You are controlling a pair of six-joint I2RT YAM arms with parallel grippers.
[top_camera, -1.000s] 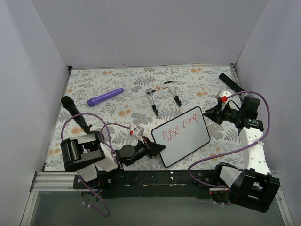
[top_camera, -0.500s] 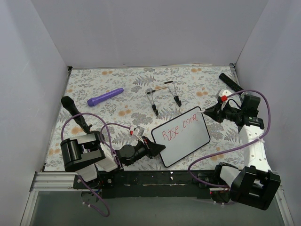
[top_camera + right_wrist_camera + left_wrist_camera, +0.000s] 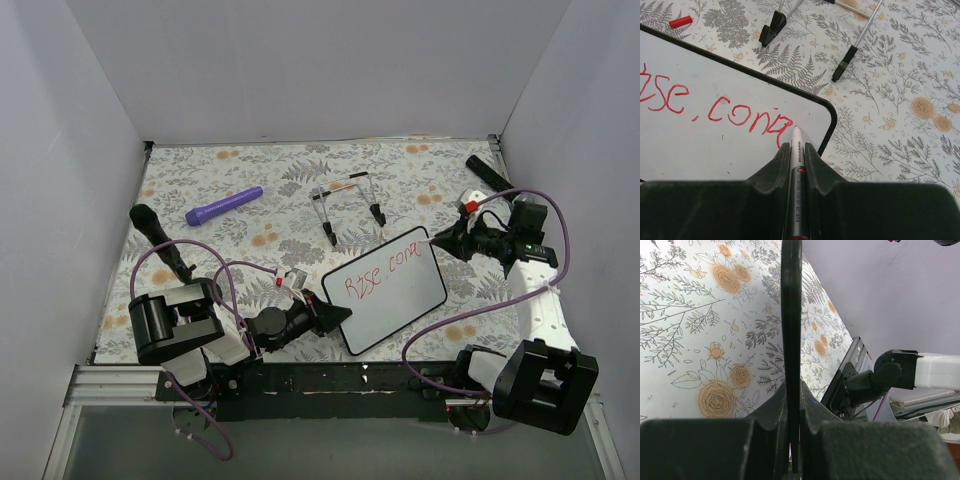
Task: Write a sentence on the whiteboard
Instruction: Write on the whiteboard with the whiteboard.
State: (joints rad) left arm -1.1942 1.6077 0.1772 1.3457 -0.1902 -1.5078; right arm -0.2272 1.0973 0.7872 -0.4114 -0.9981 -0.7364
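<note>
Left gripper [image 3: 338,315] clamped tight on the left edge of the whiteboard [image 3: 395,300], right gripper [image 3: 440,240] pinching the marker [image 3: 796,165], tip at the end of the sentence [image 3: 385,272] by the far-right corner, wire stand [image 3: 350,205] just beyond the far edge.

Desk [image 3: 430,170]: grey fern and orange flower print.
Purple pen [image 3: 223,207]: lies slanted at far left.
Wire stand [image 3: 348,205]: far centre, with black-tipped feet.
Red cap [image 3: 680,22]: loose on the desk, apart from the stand.
</note>
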